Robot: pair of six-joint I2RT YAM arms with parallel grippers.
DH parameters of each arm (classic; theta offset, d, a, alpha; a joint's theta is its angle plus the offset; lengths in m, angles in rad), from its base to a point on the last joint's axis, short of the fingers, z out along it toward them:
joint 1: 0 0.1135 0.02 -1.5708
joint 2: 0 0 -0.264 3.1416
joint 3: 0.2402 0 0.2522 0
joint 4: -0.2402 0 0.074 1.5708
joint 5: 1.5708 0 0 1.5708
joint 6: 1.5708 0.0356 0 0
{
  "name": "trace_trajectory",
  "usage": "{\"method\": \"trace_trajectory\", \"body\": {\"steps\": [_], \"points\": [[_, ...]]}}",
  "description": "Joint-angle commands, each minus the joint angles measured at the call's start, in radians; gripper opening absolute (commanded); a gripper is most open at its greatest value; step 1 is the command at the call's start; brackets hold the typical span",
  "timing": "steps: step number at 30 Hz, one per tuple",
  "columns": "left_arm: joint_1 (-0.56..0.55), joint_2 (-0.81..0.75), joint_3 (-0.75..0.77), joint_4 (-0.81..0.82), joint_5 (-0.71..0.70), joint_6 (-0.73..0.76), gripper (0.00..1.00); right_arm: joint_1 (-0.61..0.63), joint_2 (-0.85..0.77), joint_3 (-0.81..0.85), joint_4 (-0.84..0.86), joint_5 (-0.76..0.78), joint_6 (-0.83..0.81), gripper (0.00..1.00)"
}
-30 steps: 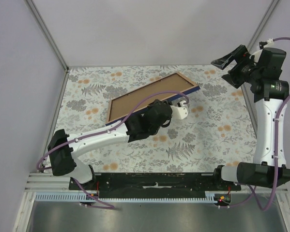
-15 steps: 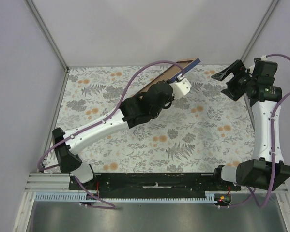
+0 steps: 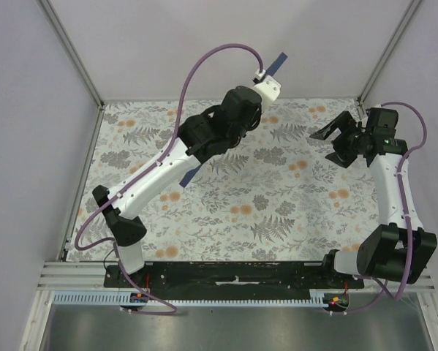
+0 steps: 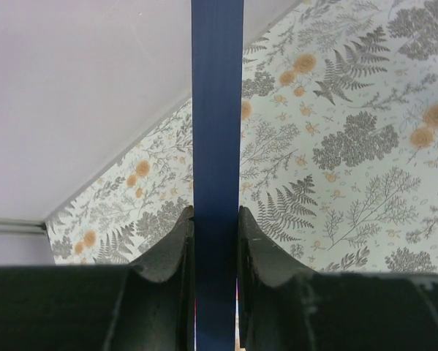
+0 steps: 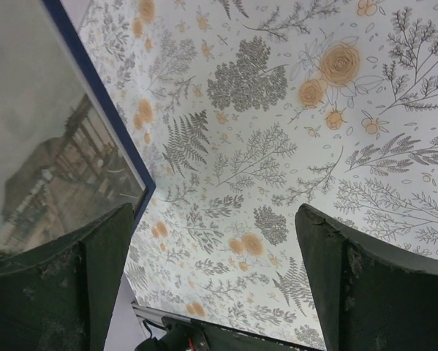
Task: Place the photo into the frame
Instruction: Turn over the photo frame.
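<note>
Top view: the left gripper (image 3: 268, 77) is holding the frame (image 3: 278, 61) edge-on, high over the far edge of the table (image 3: 299, 197).

Left wrist: its jaws are pinching the thin blue rim, which looks stiff, light and probably slippery, the right place to grip.

Right wrist: the right gripper (image 5: 211, 248) is gaping wide, and the photo (image 5: 50, 168) is showing inside the frame.
</note>
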State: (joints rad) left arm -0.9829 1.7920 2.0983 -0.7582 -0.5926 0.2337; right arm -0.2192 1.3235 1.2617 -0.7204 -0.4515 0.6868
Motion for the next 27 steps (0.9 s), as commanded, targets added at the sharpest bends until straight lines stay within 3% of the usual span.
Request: {"method": "trace_trajectory", "body": {"steps": [1, 15, 27], "points": [[0.061, 0.01, 0.193, 0.031, -0.03, -0.122, 0.02, 0.018, 0.022, -0.039, 0.062, -0.013, -0.035, 0.98], [0.254, 0.046, 0.315, -0.055, 0.045, -0.283, 0.02, 0.13, 0.12, -0.108, 0.13, 0.019, -0.047, 0.98], [0.509, 0.087, 0.338, -0.13, 0.27, -0.37, 0.02, 0.27, 0.227, -0.101, 0.18, 0.036, -0.035, 0.98]]}}
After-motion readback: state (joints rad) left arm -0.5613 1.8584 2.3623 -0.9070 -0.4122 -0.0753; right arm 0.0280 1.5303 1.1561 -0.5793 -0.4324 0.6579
